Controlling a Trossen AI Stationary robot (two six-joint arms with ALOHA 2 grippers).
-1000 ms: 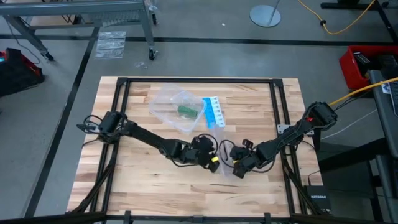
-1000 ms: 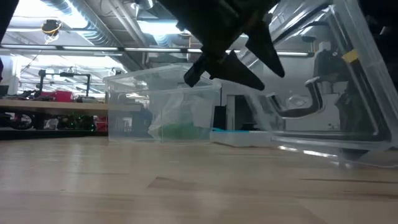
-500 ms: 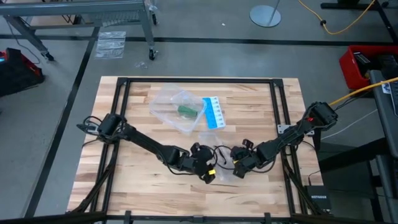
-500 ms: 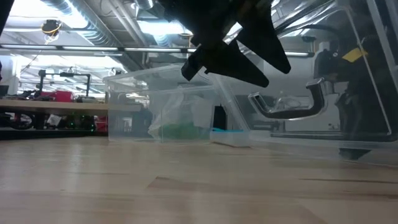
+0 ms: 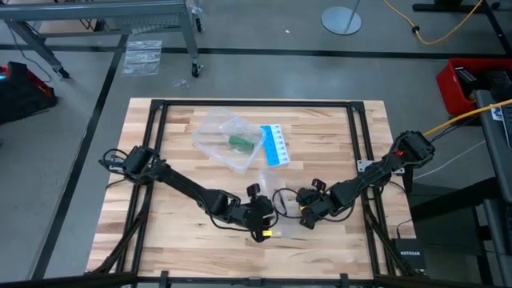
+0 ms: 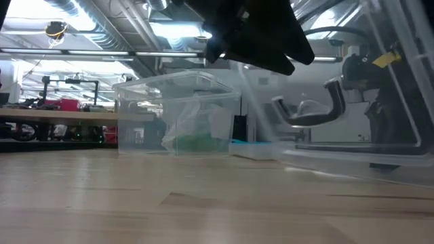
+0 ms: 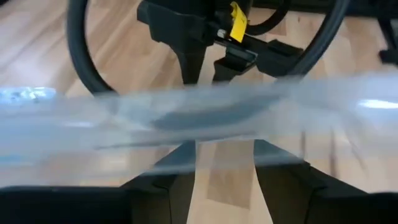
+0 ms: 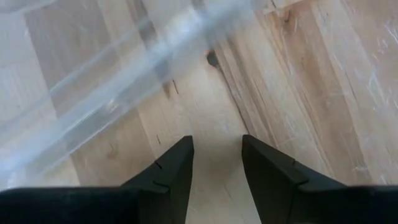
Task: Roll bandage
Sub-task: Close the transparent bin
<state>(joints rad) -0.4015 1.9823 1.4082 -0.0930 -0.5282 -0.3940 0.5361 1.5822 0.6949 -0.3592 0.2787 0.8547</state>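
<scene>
Table [image 5: 160, 240] from above: bandage [image 5: 238, 142] in clear plastic container [image 5: 216, 128] at far centre; blue-and-white box just right of it. Left gripper [image 5: 264, 232] & right gripper [image 5: 308, 216] near centre front, close together, w/ clear plastic lid [image 7: 186, 118] between them.

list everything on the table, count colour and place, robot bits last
dark green soft fabric bandage: one, dark green, inside the clear tub on the far middle of the table
clear plastic tub: one, transparent, far middle of the table, left of the blue-and-white box
blue-and-white box: one, blue and white, flat on the wood just right of the tub
clear plastic lid: one, transparent, near middle of the table between the two tools
wooden table: one, light wood with a black frame
left tool: one, dark with a yellow tag, near middle, fingers apart
right tool: one, dark, near middle right of the left tool, fingers apart
</scene>
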